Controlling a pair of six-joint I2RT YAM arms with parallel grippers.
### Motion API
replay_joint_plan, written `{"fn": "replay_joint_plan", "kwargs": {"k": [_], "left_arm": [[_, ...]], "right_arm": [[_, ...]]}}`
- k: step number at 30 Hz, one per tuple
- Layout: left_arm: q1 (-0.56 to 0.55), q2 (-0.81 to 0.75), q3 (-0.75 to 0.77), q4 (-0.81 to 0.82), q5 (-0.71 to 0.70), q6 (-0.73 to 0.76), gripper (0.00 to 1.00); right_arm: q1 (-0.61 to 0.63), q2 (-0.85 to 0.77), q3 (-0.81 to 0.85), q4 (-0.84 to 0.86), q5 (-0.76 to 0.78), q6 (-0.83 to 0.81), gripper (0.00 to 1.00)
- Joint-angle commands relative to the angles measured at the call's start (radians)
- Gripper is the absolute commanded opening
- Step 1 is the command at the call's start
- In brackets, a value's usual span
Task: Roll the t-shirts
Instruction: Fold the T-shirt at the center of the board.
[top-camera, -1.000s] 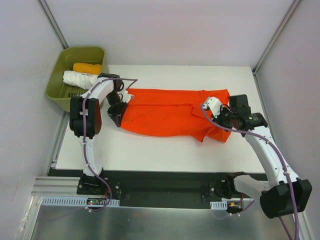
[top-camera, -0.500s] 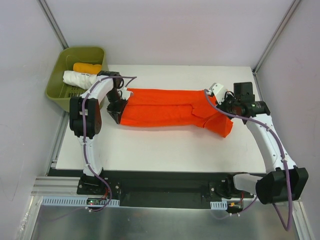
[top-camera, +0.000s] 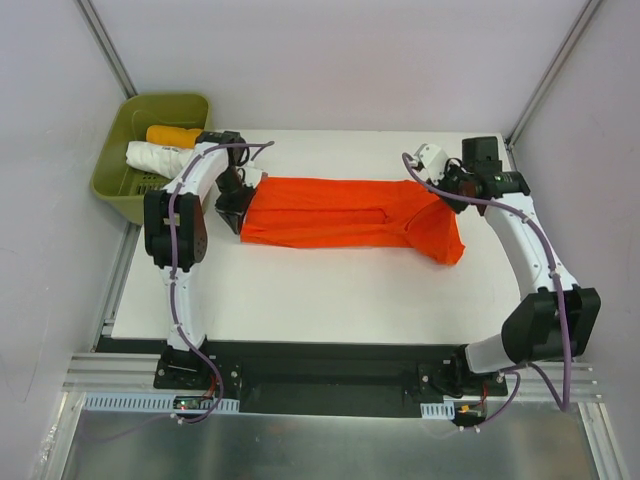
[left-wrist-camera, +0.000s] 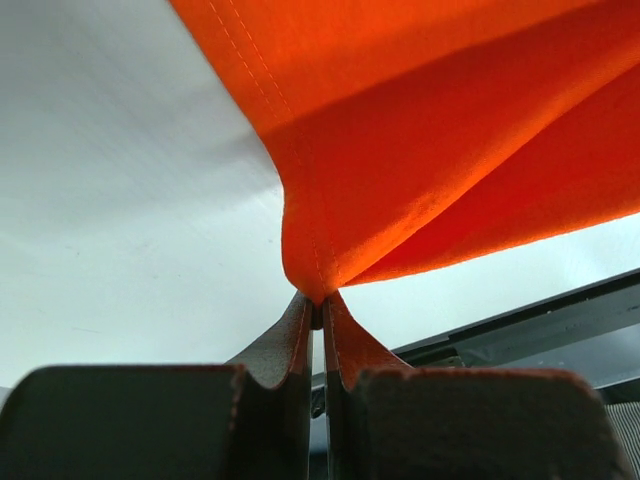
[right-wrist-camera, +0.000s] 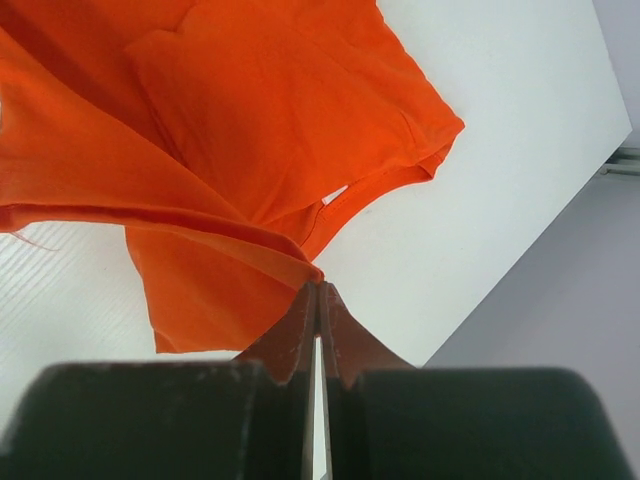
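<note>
A bright red-orange t-shirt (top-camera: 340, 213) lies stretched as a long folded band across the white table (top-camera: 330, 290) in the top view. My left gripper (top-camera: 244, 204) is shut on the shirt's left end. In the left wrist view the cloth (left-wrist-camera: 430, 130) bunches to a point right at the closed fingertips (left-wrist-camera: 318, 300). My right gripper (top-camera: 440, 190) is shut on the shirt's right end. In the right wrist view a fold of the shirt (right-wrist-camera: 250, 130) is pinched at the tips (right-wrist-camera: 318, 287), with a sleeve and the neck opening lying beyond on the table.
A green basket (top-camera: 115, 185) stands off the table's far left corner, close to the left arm, holding a white roll (top-camera: 158, 157) and a yellow-orange roll (top-camera: 175, 135). Grey walls close in at the back and on both sides.
Both grippers have moved toward the far side of the table, carrying the shirt with them. The shirt's near edge has folded over, leaving a narrower, tauter band. Both grips have held.
</note>
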Motion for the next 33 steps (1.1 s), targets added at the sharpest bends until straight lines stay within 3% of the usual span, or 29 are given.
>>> {"fn": "replay_joint_plan", "kwargs": {"k": [1,22,33], "left_arm": [[0.003,0.038,0.074,-0.032,-0.056,-0.005,0.00],[0.007,0.276,0.404,-0.071,-0.091,0.000,0.00],[0.007,0.306,0.451,-0.052,-0.107,-0.008,0.00]], "right_arm": [[-0.010,0.054,0.079,0.020,0.008,-0.032,0.01],[-0.044,0.355,0.323,0.028,0.034,-0.090,0.01],[-0.050,0.437,0.383,0.036,0.034,-0.096,0.01]]}}
